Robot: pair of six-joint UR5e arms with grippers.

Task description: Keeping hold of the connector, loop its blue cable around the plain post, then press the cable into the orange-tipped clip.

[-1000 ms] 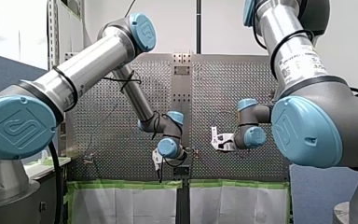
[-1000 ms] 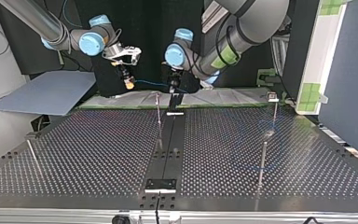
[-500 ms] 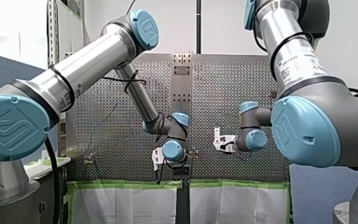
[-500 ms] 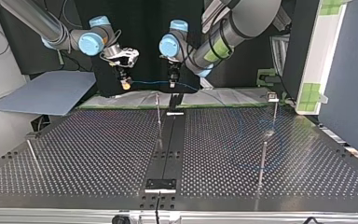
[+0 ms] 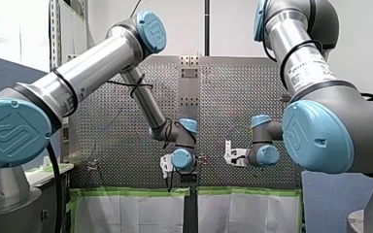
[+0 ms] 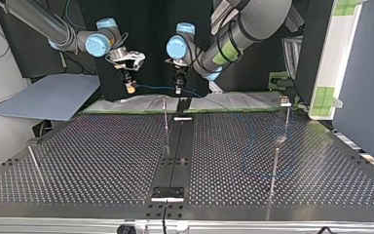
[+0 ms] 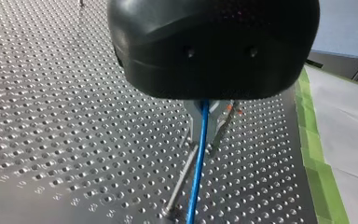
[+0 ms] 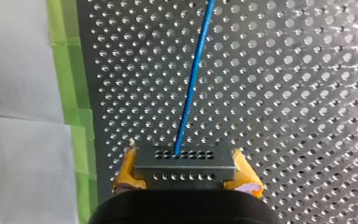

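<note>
My left gripper had sunk slightly, the thin blue cable threading it, grip unclear; my right gripper's yellow pads pinched the perforated grey connector.

My left arm and right arm have silver tubes, light-blue joint caps and black cables

White wall behind the perforated table — green tape edging pale sheets.
</note>
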